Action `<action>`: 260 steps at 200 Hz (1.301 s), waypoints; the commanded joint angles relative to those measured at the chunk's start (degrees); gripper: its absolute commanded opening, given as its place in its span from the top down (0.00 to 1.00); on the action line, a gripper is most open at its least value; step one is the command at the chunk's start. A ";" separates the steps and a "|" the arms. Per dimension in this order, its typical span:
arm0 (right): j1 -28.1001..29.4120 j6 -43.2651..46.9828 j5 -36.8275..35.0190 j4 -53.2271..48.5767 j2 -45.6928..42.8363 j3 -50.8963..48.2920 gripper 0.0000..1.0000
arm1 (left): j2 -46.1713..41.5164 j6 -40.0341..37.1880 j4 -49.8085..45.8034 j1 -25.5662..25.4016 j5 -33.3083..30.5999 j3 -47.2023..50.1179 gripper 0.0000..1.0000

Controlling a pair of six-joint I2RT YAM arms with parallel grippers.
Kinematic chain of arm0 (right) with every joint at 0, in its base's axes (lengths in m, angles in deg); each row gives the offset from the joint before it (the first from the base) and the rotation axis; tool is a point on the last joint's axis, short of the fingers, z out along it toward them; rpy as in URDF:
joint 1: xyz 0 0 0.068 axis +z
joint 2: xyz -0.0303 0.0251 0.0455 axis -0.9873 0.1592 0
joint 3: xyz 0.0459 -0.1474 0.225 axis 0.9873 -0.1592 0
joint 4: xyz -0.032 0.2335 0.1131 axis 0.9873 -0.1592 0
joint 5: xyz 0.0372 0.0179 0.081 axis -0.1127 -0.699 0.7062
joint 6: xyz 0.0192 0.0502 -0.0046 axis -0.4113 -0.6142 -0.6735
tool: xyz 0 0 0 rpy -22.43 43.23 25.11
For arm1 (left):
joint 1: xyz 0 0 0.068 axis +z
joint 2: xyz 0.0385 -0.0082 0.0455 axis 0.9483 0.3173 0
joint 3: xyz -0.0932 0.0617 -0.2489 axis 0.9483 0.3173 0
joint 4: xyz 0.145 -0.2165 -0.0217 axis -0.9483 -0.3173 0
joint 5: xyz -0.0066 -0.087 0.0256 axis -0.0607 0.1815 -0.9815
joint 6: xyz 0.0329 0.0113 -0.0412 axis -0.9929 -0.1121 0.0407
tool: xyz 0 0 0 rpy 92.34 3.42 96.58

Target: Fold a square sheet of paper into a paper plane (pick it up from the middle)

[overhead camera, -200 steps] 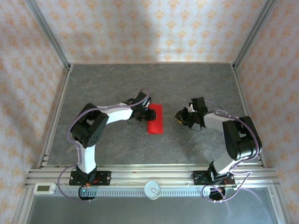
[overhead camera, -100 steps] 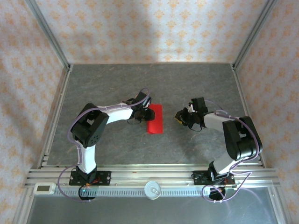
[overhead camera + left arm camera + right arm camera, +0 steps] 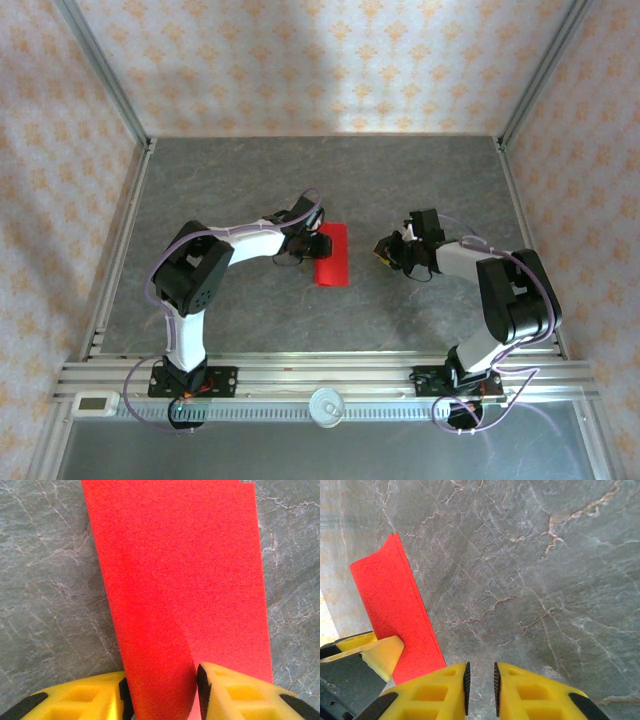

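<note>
The red paper point(image 3: 332, 255) lies flat on the gray table point(image 3: 420, 180), near the middle of the top view and very slightly to the right. It is not a wide square now. It looks like a long, thin strip, and in the right wrist view its far edge shows two layers, so it seems to be folded in half at least once. It has no pointy nose and no wings yet, so most of the plane is left to fold. The job looks like it is near its start. The left gripper point(image 3: 312, 245) sits right at the left edge of the paper. In the left wrist view its yellow fingers point(image 3: 227, 692) stand partly apart at the bottom of the frame, with the paper running between them and touching both. One bit of paper seems to lift up there, but the pictures do not tell whether the fingers are squeezing it or just resting beside it. The right gripper point(image 3: 386, 254) waits over bare table to the right of the paper, well apart from it. Its fingers are almost pressed together, with a thin slit and nothing in between.
</note>
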 commanded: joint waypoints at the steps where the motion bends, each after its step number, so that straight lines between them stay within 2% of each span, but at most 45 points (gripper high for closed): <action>1: 0.16 -0.52 -0.08 0.70 -1.57 -0.73 0.77 | 5.76 -3.20 -2.15 0.76 -6.45 1.04 0.55; 102: 0.17 -0.85 0.15 0.75 -1.75 -0.70 0.77 | 6.89 -3.96 -3.99 0.74 -8.00 -0.60 0.49; 260: 0.50 -1.09 0.35 1.00 -1.45 -0.64 0.77 | 7.37 -4.38 -3.90 0.76 -8.52 -0.85 0.54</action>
